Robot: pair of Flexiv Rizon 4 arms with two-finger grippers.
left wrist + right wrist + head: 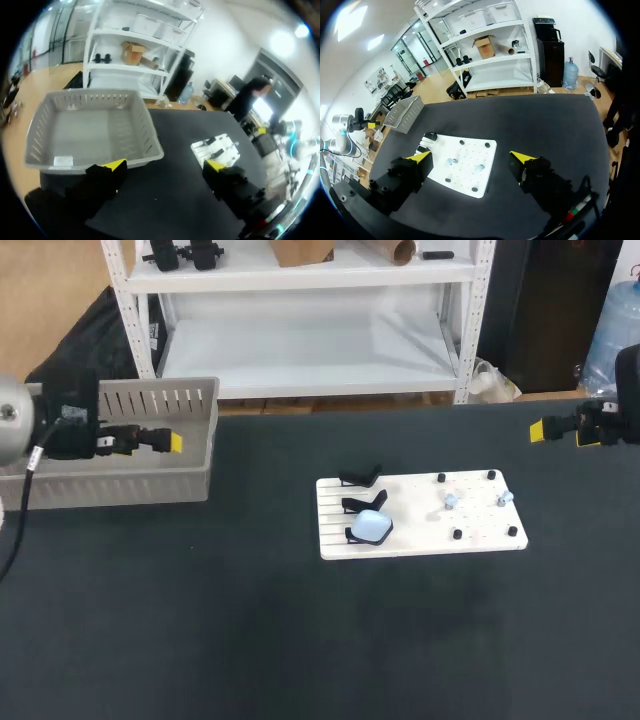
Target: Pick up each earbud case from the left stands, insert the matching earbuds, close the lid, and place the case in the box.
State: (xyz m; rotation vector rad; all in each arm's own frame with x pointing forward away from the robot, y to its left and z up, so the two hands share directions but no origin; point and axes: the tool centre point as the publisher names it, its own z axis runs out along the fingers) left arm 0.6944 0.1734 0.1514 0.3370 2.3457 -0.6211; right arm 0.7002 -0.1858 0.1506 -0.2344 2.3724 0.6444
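A white board [470,538] lies mid-table with three black stands along its left edge. A light-blue earbud case [371,526] rests on the nearest stand; the other two stands [362,478] carry nothing. Two pale blue earbuds [451,502] [505,497] sit among black pegs on the board's right half. My left gripper [172,443] hovers open over the grey basket [120,485] at the far left, holding nothing. My right gripper [550,430] hangs open and free near the table's far right. In the right wrist view the board [465,180] and earbuds [451,161] lie ahead of the open gripper [470,157].
In the left wrist view the open gripper [165,167] looks onto the basket [95,92], which holds a small white label, with the board [220,142] off to one side. Bare black tabletop [300,640] surrounds the board.
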